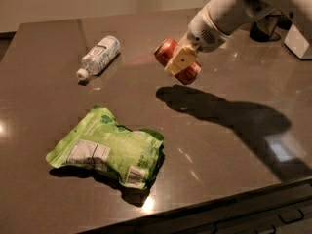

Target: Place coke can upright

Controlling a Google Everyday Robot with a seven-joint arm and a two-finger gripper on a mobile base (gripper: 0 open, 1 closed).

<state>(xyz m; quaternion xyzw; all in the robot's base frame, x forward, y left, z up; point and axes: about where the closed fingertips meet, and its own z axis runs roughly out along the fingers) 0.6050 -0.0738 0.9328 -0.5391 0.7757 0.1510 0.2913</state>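
On the surface [219, 140] lie one bottle [100, 55] at ten o'clock and one green pouch [109, 152] at seven, while the pincer [180, 61] at one o'clock clamps the one tilted coke can [166, 51].

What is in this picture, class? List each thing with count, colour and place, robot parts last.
coke can: one, red, tilted above the table, in the gripper
water bottle: one, clear with white cap, lying far left of view
snack bag: one, green, lying near left of view
table: one, dark brown, under everything
arm: one, white, entering from upper right of view
gripper: one, tan, shut on the coke can
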